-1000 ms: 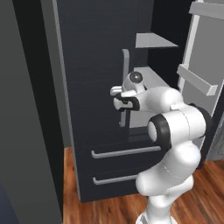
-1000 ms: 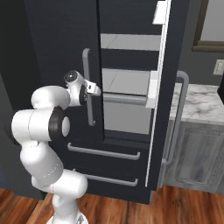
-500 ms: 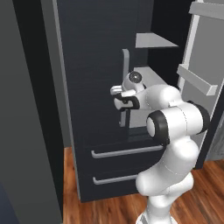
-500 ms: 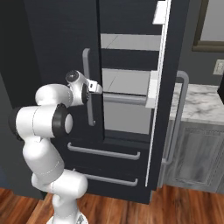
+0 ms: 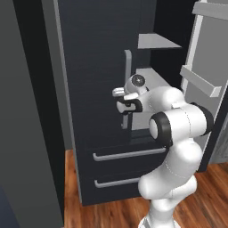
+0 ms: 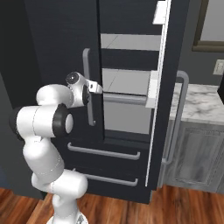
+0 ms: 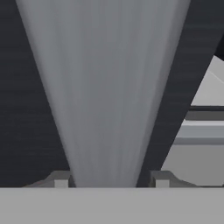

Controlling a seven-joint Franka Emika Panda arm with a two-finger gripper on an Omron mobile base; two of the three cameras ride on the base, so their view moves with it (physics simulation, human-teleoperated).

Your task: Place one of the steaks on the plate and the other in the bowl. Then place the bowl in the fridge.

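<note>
The black fridge (image 5: 89,67) stands in front of me, its left door shut and its right door swung open. My gripper (image 5: 126,107) is at the left door's long grey bar handle (image 5: 128,67), about halfway up. From the right base view, the gripper (image 6: 94,89) meets the same handle (image 6: 86,65) from the side. In the hand view the handle (image 7: 105,87) runs up between the two fingertips (image 7: 60,178), and only the left one meets its edge. The gripper (image 7: 110,179) is open around the handle. The steaks, the plate and the bowl are out of view.
The open right door (image 6: 168,96) carries white bins (image 5: 200,80) and its own grey handle (image 6: 179,118). Grey inner shelves (image 6: 127,83) show through the gap. Two drawers (image 6: 105,153) sit below. A marble counter on grey cabinets (image 6: 201,131) is to the right. The floor is wood.
The jaws are still around the fridge door handle. The arm and the doors have hardly moved.
</note>
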